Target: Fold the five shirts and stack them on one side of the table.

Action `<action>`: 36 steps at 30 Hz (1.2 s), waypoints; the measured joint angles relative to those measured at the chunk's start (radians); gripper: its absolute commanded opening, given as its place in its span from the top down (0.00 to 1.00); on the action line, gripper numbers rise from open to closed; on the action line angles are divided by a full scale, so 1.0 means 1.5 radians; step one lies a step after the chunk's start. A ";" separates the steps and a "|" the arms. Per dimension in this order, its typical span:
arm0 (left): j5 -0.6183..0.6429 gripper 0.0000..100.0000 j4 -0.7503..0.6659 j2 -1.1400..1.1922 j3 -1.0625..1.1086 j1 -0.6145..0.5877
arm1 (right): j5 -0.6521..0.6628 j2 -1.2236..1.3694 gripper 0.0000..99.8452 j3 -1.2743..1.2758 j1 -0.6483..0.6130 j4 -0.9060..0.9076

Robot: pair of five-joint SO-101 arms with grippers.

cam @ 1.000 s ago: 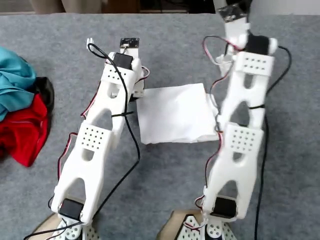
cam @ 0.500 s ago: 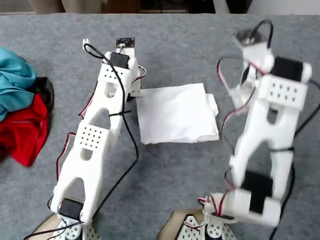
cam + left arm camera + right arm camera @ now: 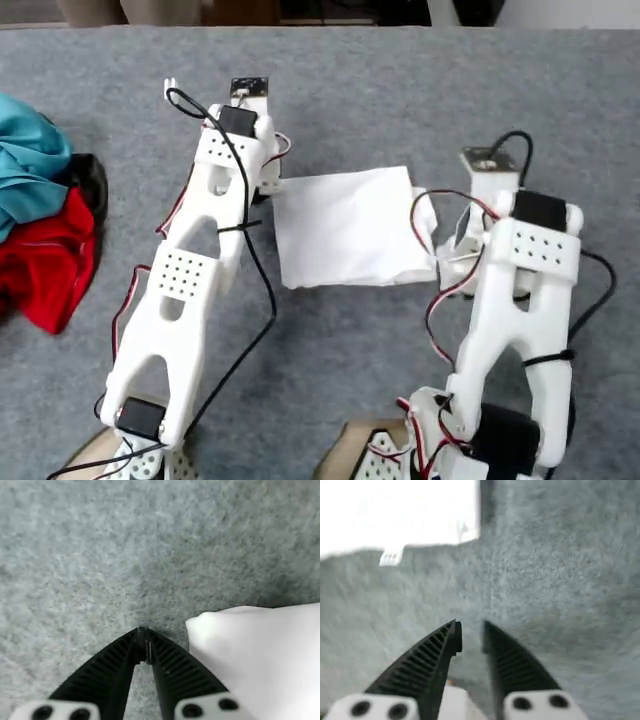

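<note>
A folded white shirt (image 3: 350,230) lies flat in the middle of the grey table. My left gripper (image 3: 145,635) is shut on nothing. Its tips rest on the cloth just beside the white shirt's (image 3: 260,650) left corner. My right arm (image 3: 520,260) is drawn back at the shirt's right edge. The right gripper (image 3: 471,626) hovers over bare cloth, open by a narrow gap, with the white shirt (image 3: 395,515) ahead of it. At the table's left edge, a teal shirt (image 3: 25,165), a black one (image 3: 90,180) and a red one (image 3: 50,260) lie crumpled in a pile.
The grey cloth table top (image 3: 360,90) stretches bare behind the white shirt and to its right. Cables loop off both arms. The arm bases stand at the near edge.
The right arm swung off the shirt's right edge and pulled back toward its base, so its gripper now sits beside the shirt. The left arm and the white shirt stayed put.
</note>
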 measured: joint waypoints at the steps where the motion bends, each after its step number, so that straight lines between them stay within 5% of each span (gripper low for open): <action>1: 0.000 0.98 0.000 0.000 0.000 0.000 | -0.037 0.000 0.78 0.008 -0.010 -0.012; 13: 0.000 0.98 0.000 0.000 0.000 0.000 | -0.415 0.001 0.77 0.061 -0.187 -0.260; 25: 0.000 0.98 -0.004 0.000 0.000 0.000 | -0.490 0.184 0.77 0.026 -0.191 -0.311; 31: 0.000 0.98 -0.004 0.000 0.000 0.000 | -0.508 0.231 0.61 0.014 -0.191 -0.311; 36: 0.000 0.98 -0.004 0.000 0.000 0.000 | -0.524 0.262 0.61 0.014 -0.191 -0.312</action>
